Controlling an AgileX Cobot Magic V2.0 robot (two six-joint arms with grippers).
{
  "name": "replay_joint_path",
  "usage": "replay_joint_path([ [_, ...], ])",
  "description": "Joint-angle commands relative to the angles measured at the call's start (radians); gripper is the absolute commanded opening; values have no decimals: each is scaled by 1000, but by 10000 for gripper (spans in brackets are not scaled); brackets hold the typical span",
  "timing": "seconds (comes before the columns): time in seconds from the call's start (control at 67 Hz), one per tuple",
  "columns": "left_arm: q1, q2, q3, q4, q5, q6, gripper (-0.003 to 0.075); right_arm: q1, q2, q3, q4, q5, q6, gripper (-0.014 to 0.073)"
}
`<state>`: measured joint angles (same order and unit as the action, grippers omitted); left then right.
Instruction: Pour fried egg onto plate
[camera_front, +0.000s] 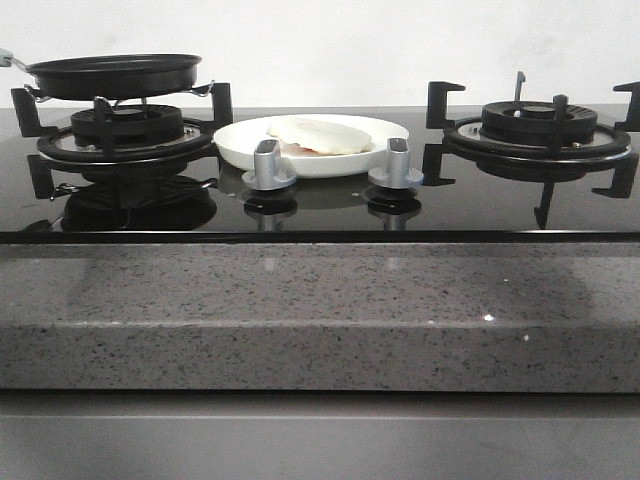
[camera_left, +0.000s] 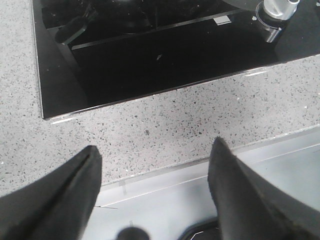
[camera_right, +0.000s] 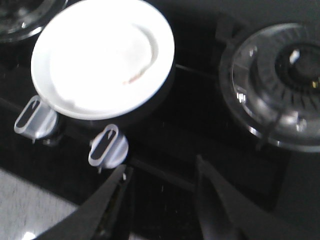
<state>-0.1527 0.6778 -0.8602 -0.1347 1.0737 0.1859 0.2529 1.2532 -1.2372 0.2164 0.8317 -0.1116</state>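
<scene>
Front view. I see neither arm here. The plate (camera_front: 312, 146) sits on the black glass hob (camera_front: 320, 205) between the left burner (camera_front: 125, 135) and the right burner (camera_front: 537, 125), just behind two silver knobs (camera_front: 268, 165). The egg (camera_front: 320, 134) lies flat on the plate, pale side up, its long axis running left to right, with a thin orange-brown edge showing at its near rim. A black pan (camera_front: 115, 74) rests level on the left burner's grate, its handle pointing off the left edge. The speckled grey counter (camera_front: 320, 310) fronts the hob; its near edge drops to a lower grey ledge.

Left wrist view. I see the left gripper (camera_left: 155, 192) poised above the counter's near edge, fingers (camera_left: 65, 195) spread wide and holding nothing. The hob's near left corner and one knob (camera_left: 277, 7) lie beyond it; bare counter lies between fingers and glass.

Right wrist view. I see the right gripper (camera_right: 160, 197) over the hob's near strip, just right of the knobs, its fingers (camera_right: 107, 205) parted and holding nothing. The plate (camera_right: 102, 57) is washed out by glare; the egg (camera_right: 112, 52) shows only as a faint curved outline with a reddish trace. The right burner (camera_right: 275, 75) lies well apart from the plate, open glass between them.
</scene>
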Motion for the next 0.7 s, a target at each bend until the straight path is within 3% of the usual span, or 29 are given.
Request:
replay_joint_path([
  [0.0,-9,-1,-25,-17,-59,-12,447,-1,-116,83,-6,-72,-9,328],
  [0.448,-9,-1,-25,-17,-59,-12,435,-1,-525,464,-6,-64,-9,328],
  [0.568,-9,-1,-25,-17,-59,-12,358,-1,-588,488,-9,-46,-9,316],
  [0.687,-9,-1,-25,-17,-59,-12,230,-1,-613,489,-9,-21,-9,186],
])
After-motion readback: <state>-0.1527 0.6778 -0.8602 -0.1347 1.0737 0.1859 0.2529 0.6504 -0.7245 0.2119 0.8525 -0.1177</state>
